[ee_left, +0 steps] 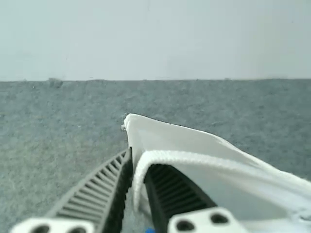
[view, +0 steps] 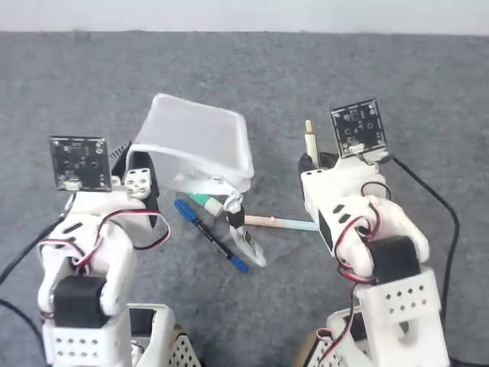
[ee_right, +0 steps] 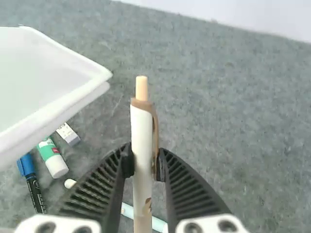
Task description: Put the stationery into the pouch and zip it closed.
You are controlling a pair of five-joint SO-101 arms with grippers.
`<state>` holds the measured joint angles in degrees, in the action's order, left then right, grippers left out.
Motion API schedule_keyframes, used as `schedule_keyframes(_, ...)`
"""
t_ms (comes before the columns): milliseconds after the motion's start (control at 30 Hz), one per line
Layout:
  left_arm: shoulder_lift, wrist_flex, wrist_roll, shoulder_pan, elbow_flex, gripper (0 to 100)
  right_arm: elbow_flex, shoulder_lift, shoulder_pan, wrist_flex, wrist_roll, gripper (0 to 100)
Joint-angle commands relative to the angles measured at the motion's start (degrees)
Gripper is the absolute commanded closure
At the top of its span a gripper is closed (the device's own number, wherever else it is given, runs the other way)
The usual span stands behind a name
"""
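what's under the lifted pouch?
A blue pen, a green-and-white marker and a pale pen lie on the mat under the raised pouch. Anything farther beneath it is covered.

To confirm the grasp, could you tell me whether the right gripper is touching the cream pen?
Touching. In the right wrist view, the right gripper clamps the cream pen from both sides.

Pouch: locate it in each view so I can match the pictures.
High view: pouch held up at centre, by the blue pen.
Left wrist view: pouch rim clamped in the left gripper.
Right wrist view: pouch beside the cream pen in the right gripper.
Shared landmark: grey mat.
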<state>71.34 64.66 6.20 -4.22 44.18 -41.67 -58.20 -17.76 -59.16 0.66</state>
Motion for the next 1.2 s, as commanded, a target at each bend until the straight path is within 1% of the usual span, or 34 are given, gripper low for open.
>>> schedule_keyframes(0, -7.7, 0.3, 0.8, 0.0, -7.6, 99, 0.6, -2.5, -0.5, 0.2, -0.8, 99.2)
schedule_keyframes(133, -17.1, 4.0, 3.1, 0.0, -13.9, 99, 0.6, -3.7, -0.3, 0.2, -0.8, 99.2)
schedule_keyframes(233, -21.6, 5.2, 5.0, -0.4, -16.3, 99, 0.7, -5.4, -0.5, 1.0, -0.8, 99.2)
schedule_keyframes(500, -25.8, 4.9, 7.9, -1.2, -16.4, 99, 0.7, -14.0, -1.3, 14.6, -0.8, 99.2)
schedule_keyframes(633, -27.9, 4.0, 9.8, -3.6, -16.6, 99, 0.7, -15.5, -8.9, 18.6, -0.7, 99.2)
schedule_keyframes(733, -29.7, 3.2, 9.8, -3.6, -16.7, 99, 0.6, -15.4, -16.3, 22.9, -0.7, 99.2)
schedule_keyframes(867, -30.5, 2.8, 9.8, -3.7, -16.9, 99, 0.6, -15.4, -22.8, 30.7, -0.4, 99.2)
schedule_keyframes(1000, -30.4, 2.8, 9.9, -4.7, -17.2, 99, 0.6, -14.5, -24.8, 37.1, -0.3, 99.2)
schedule_keyframes(1167, -30.4, 2.8, 9.9, -6.2, -17.6, 99, 0.6, -8.1, -25.1, 43.0, -0.3, 99.2)
